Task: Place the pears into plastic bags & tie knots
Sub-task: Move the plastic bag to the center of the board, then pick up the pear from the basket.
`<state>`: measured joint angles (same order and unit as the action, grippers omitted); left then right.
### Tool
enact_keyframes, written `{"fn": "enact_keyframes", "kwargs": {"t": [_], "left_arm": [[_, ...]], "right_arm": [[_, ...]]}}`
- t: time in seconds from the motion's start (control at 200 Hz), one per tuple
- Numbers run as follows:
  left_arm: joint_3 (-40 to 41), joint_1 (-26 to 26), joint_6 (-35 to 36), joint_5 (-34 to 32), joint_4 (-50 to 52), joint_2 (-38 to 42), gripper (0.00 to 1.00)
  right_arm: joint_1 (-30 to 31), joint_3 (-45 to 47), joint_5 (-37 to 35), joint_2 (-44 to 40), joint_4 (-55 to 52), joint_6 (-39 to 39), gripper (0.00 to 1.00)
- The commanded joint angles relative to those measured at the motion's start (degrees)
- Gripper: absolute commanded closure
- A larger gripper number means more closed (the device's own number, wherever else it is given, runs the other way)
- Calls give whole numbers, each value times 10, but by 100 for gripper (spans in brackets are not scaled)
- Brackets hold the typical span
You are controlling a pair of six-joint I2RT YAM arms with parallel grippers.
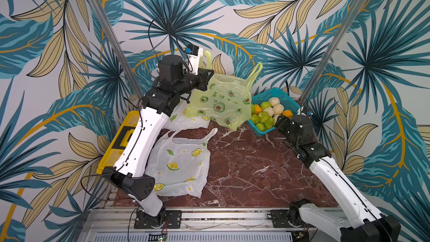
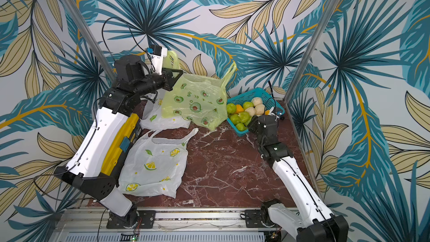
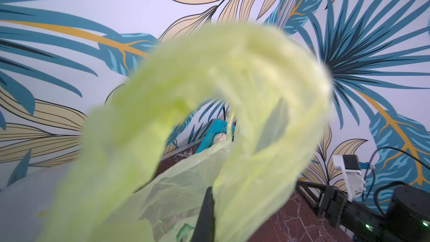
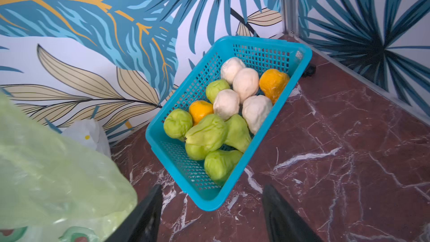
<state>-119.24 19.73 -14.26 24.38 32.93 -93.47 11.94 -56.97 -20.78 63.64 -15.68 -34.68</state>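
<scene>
The left end effector (image 1: 208, 72) was clamped on the handle of the green bag (image 1: 221, 103). The right end effector (image 4: 213, 215) hung open and empty near the basket (image 4: 267, 43) of pears (image 4: 226, 107). The surface (image 1: 251, 164) was red-veined marble, the walls (image 1: 232, 1) leaf-printed. One white bag (image 1: 181, 164) lay flat; another was half hidden under the green one. In the left wrist view the handle was blurred.

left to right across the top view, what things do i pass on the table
yellow case → near white lemon-print bag → green avocado-print bag → teal mesh basket with the pears
</scene>
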Motion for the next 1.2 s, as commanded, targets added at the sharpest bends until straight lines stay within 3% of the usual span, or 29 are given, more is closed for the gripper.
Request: {"fn": "enact_keyframes", "kwargs": {"t": [0.0,0.23,0.32,0.556,0.901,1.061,1.197], "left_arm": [[31,-35,-25,92,20,16,100],[118,-59,-44,233,19,31,100],[140,-67,-34,249,28,45,100],[188,-108,-26,291,32,78,100],[261,-111,8,304,31,105,100],[279,-110,22,305,31,107,100],[298,-110,32,295,31,115,100]], "right_arm": [[0,-54,-9,69,-60,30,27],[-10,-171,-5,237,-107,45,16],[-9,-221,0,301,-123,49,10],[-10,-322,16,440,-172,40,4],[-10,-383,29,532,-195,14,1],[-13,-385,121,537,-152,5,1],[-28,-389,133,536,-155,-50,1]]}}
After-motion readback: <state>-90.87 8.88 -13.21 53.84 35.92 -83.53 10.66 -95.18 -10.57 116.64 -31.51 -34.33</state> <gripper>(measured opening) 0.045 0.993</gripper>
